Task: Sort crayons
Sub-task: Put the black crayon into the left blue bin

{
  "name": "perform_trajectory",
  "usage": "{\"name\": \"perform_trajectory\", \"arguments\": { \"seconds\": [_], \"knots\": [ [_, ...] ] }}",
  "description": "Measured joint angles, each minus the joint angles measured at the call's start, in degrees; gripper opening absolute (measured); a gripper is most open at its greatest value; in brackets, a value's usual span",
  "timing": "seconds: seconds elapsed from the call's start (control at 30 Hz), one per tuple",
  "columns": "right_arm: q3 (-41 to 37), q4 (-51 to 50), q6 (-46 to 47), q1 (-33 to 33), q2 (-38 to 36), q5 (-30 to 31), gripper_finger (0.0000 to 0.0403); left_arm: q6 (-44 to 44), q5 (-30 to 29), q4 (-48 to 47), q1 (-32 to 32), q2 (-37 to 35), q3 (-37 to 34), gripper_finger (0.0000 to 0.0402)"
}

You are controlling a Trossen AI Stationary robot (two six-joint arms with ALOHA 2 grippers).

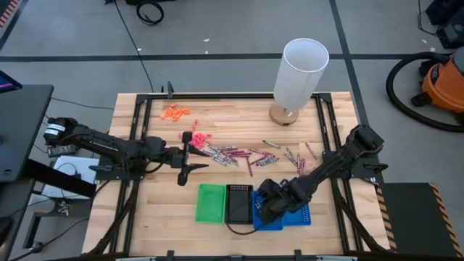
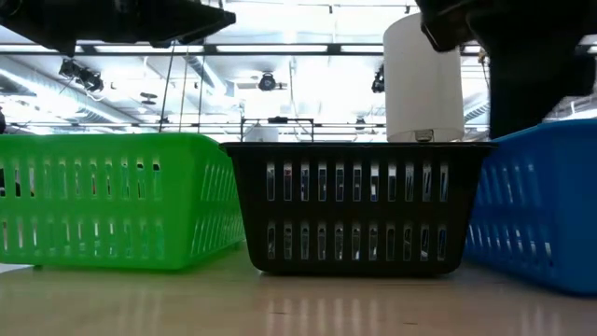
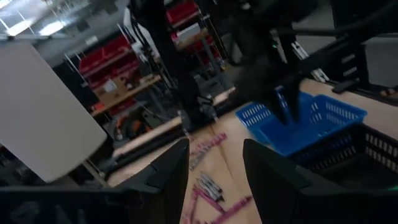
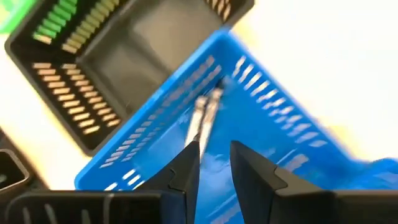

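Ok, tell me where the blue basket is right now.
In the high view, the blue basket sits at the table's near edge on the right, beside the black basket, with the right gripper over it.

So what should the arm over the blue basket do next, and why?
Probably lift the right gripper out of the blue basket: its fingers are parted and a grey crayon lies free inside. More crayons wait on the table, near the open left gripper.
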Motion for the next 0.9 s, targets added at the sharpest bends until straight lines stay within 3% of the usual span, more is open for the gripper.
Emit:
{"name": "perform_trajectory", "arguments": {
  "seconds": [0.2, 0.9],
  "knots": [
    [0.32, -4.51, -6.92, -2.77, -1.88, 3.69, 0.0098, -4.66, 0.00, -5.00, 0.00, 0.00, 0.00, 0.0162],
    [0.32, -8.14, -37.42, -18.29, -2.21, 0.97, 0.0098, -24.64, 0.00, -24.64, -0.04, 0.00, 0.00, 0.0162]
  ]
}}
